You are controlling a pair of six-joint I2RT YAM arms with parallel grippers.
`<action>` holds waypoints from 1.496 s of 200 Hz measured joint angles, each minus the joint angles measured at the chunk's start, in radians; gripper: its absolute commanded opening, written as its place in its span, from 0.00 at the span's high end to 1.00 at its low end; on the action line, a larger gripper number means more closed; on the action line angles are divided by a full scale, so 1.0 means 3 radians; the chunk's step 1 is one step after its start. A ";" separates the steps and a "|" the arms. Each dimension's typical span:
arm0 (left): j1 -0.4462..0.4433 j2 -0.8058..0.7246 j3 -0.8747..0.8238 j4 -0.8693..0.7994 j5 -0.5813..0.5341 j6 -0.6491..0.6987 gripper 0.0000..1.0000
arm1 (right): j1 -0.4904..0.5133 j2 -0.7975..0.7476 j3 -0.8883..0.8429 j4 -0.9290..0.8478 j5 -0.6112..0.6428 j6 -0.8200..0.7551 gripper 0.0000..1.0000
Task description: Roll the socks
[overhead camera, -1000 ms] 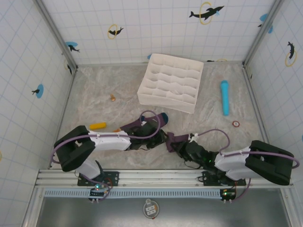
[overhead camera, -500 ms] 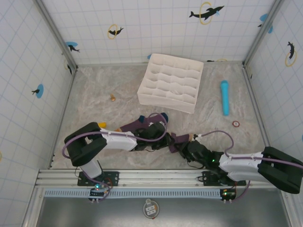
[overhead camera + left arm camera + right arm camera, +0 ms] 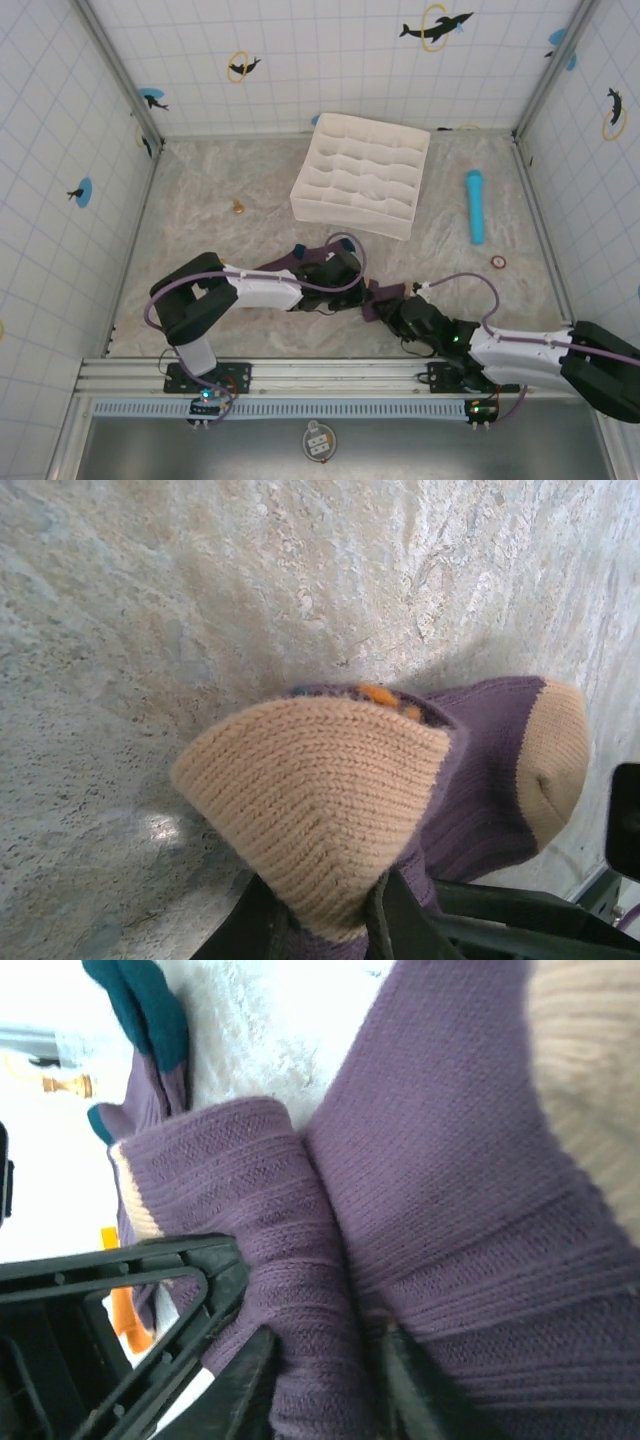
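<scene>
Socks [image 3: 378, 296] bunched near the table's [image 3: 220, 180] front edge | our left gripper [image 3: 325, 920] clamps the tan fold, anchoring the roll | right gripper [image 3: 320, 1380] straddles the purple fold, pinch we can't tell

A white gridded organizer box [image 3: 350, 214] sits at upper centre of the top view, a light blue cylinder [image 3: 474, 205] to its right, a small red ring [image 3: 498, 262] below that cylinder, and a tiny brown piece [image 3: 239, 207] at the left.
</scene>
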 measured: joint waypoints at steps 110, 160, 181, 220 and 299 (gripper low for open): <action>0.0148 -0.0033 0.0258 -0.0632 -0.0169 0.0334 1.00 | -0.0688 -0.0238 0.0924 -0.1943 0.0112 -0.1740 0.46; 0.0313 -0.0221 0.0102 -0.0759 -0.0361 0.0216 1.00 | -0.1034 -0.0037 0.0923 -0.2054 -0.0078 -0.2162 0.46; 0.0383 -0.0281 0.0027 -0.0754 -0.0420 0.0038 1.00 | -0.0993 0.0061 0.0924 -0.1961 -0.0186 -0.2389 0.44; 0.0403 -0.0294 -0.0025 -0.0671 -0.0463 -0.0258 1.00 | -0.0659 0.0071 0.0926 -0.1657 -0.0201 -0.2817 0.38; 0.0404 -0.0287 -0.0104 -0.0470 -0.0458 -0.0607 1.00 | 0.0599 0.0506 0.0924 -0.0473 0.0687 -0.3957 0.32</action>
